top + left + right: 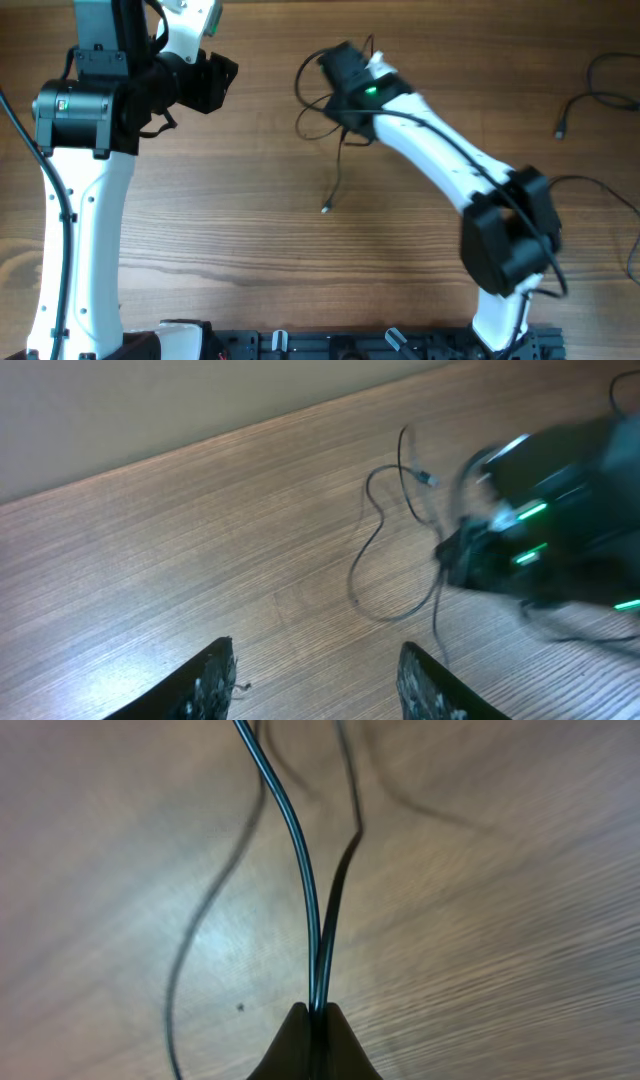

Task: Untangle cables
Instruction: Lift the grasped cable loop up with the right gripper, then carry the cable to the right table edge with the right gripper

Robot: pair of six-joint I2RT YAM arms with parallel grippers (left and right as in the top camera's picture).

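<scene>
A tangle of thin black cables [322, 105] hangs from my right gripper over the wooden table at the upper middle, with one strand running down to a silver-tipped plug [325, 208]. My right gripper [340, 75] is over the tangle and shut on a thin black cable [300, 870], which hangs down from between the fingertips [317, 1012]. My left gripper [215, 80] is open and empty at the upper left, apart from the tangle. In the left wrist view the fingers [315, 675] frame bare wood, with cable loops [385, 530] and the blurred right gripper [520, 530] beyond.
Separate thin black cables lie at the far right: one with a plug end [585, 100] at the upper right, another looping along the right edge [620, 210]. The right arm [450, 160] crosses the table's middle right. A black rail [350, 345] runs along the front edge.
</scene>
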